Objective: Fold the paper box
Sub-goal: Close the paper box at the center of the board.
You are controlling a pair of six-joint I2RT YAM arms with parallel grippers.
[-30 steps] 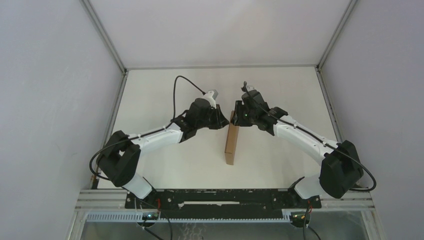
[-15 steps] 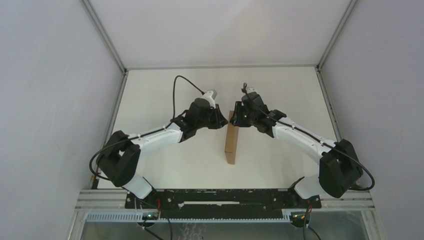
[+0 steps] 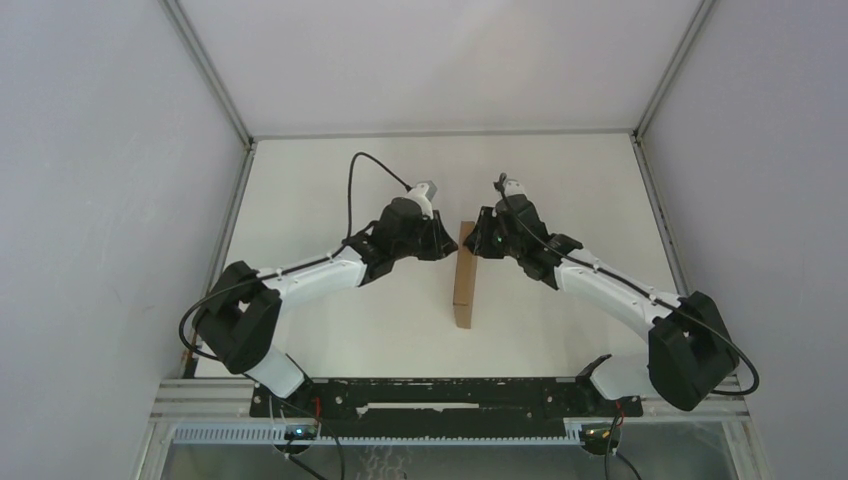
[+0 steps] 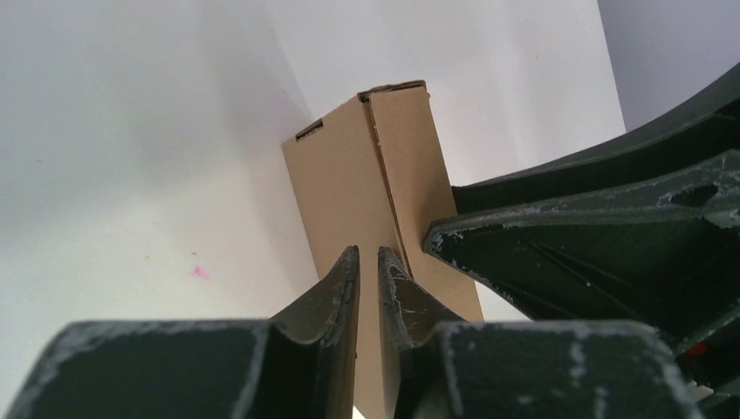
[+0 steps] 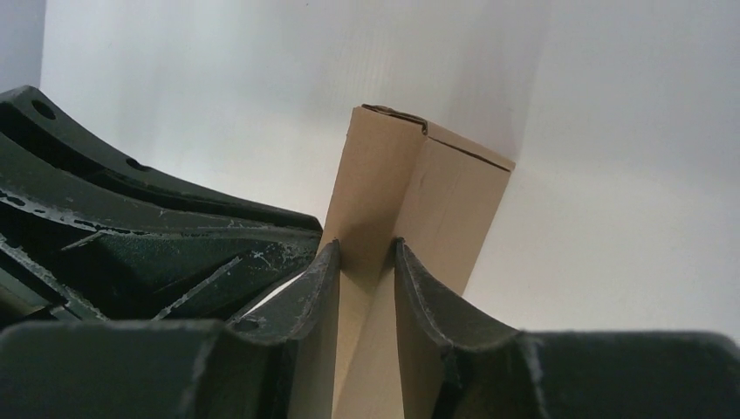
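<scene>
The paper box (image 3: 464, 285) is a long, narrow brown cardboard form standing on the table, its length running from near to far. Both grippers meet at its far end. My left gripper (image 3: 451, 243) comes in from the left; in the left wrist view its jaws (image 4: 367, 251) stand almost together, with nothing between them, at the side of the box (image 4: 349, 175). My right gripper (image 3: 475, 243) comes from the right; in its wrist view its fingers (image 5: 365, 244) straddle the box's upper ridge (image 5: 410, 175) and touch the cardboard on both sides.
The two gripper heads sit nearly against each other over the box end; the right one (image 4: 611, 227) fills the right of the left wrist view. A small pink mark (image 4: 198, 272) lies on the white table. Side rails and walls (image 3: 235, 190) bound the table.
The right gripper has shifted slightly right and turned, with its jaws closing in on the box ridge. The box has tilted a little. The left gripper has stayed in place.
</scene>
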